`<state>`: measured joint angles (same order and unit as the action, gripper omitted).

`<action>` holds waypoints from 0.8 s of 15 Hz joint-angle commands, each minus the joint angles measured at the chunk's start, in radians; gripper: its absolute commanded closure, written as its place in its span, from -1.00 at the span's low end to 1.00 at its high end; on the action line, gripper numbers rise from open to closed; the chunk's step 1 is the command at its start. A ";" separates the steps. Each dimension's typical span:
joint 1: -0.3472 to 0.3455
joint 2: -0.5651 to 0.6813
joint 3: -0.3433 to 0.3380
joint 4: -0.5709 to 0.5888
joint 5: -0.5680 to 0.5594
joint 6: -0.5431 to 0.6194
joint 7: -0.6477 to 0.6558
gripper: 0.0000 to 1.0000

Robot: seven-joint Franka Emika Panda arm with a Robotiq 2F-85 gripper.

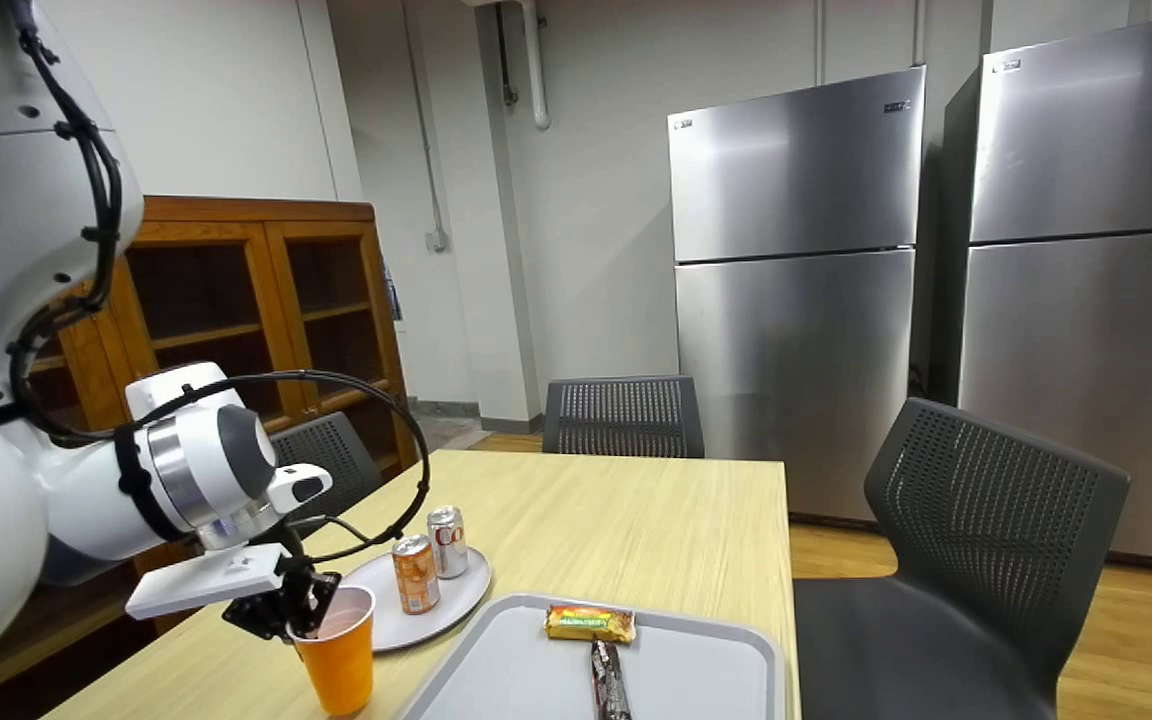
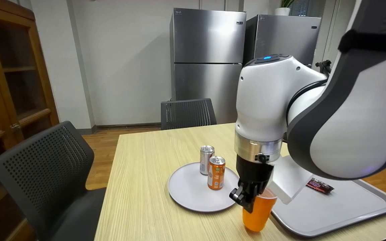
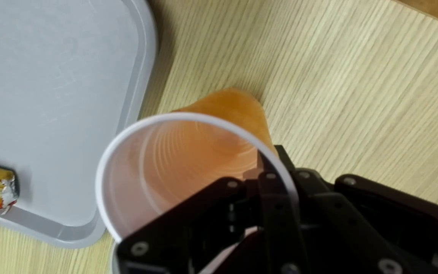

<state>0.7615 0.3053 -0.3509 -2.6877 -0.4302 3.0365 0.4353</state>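
My gripper [image 3: 273, 158] is shut on the wall of an orange cup [image 3: 238, 101], one finger inside the rim and the other outside. The cup leans a little in both exterior views, its pale inside showing from above. Its base is at or close to the tabletop; I cannot tell whether it touches. Beside it, a round grey plate [image 2: 186, 190] carries an orange can [image 2: 216, 174] and a silver can [image 2: 206, 159], both upright. Across from the plate lies a grey tray [image 1: 496, 670] with a yellow-wrapped bar [image 1: 590, 624] and a dark-wrapped bar [image 1: 610, 680].
The light wooden table [image 1: 626, 520] has dark chairs [image 1: 976, 520] around it. A wooden cabinet [image 1: 266, 230] and two steel fridges [image 1: 796, 350] stand beyond. A white box-like part [image 1: 206, 580] juts out from the wrist, low over the table.
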 commanded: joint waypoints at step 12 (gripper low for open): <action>-0.004 0.007 -0.008 0.017 0.015 0.024 -0.006 -0.42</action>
<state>0.7616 0.3592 -0.3536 -2.6641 -0.4140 3.0801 0.4352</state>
